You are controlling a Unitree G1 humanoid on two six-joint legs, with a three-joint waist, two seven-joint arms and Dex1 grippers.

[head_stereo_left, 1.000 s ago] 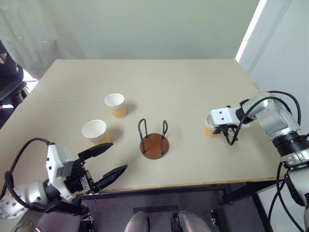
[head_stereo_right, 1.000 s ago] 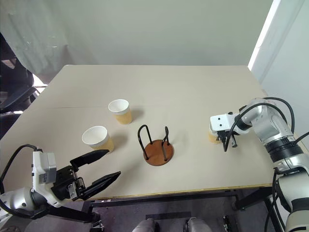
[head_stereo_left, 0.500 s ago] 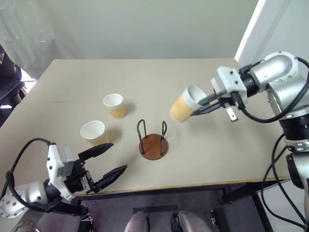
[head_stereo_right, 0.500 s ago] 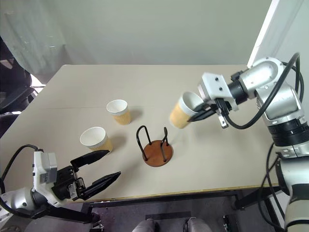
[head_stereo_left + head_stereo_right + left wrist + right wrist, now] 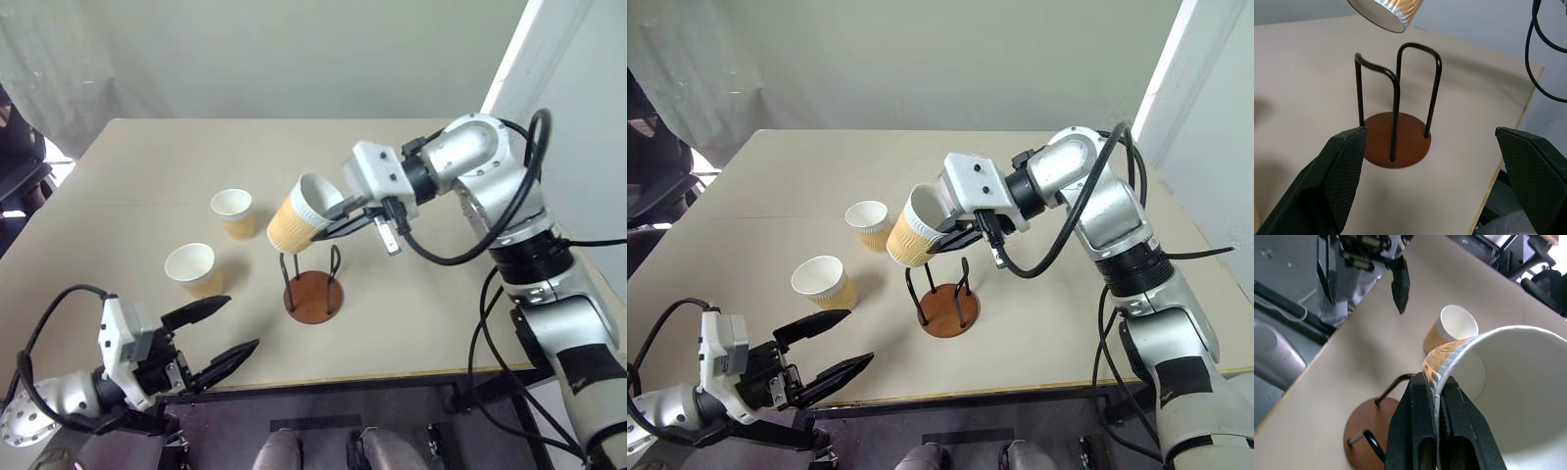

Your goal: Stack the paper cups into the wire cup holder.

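My right gripper (image 5: 330,226) is shut on the rim of a tan paper cup (image 5: 297,217), pinching its wall between the fingers (image 5: 1418,431). The cup hangs tilted in the air, just above the wire cup holder (image 5: 313,290) and slightly to its left, clear of the wire loops. The holder stands empty near the table's front middle, with a round brown base (image 5: 1396,142) and two dark loops. Two more paper cups stand upright left of it, one farther back (image 5: 234,212) and one nearer (image 5: 193,269). My left gripper (image 5: 242,321) is open and empty at the front left, pointing toward the holder.
The beige table (image 5: 441,294) has its front edge just below the holder. A dark chair (image 5: 18,176) stands off the table's left side. A white wall edge (image 5: 509,69) rises at the back right.
My right gripper has lifted the cup off the table's right side and carried it left, to above the holder, tilting it on the way. The left gripper has stayed still.
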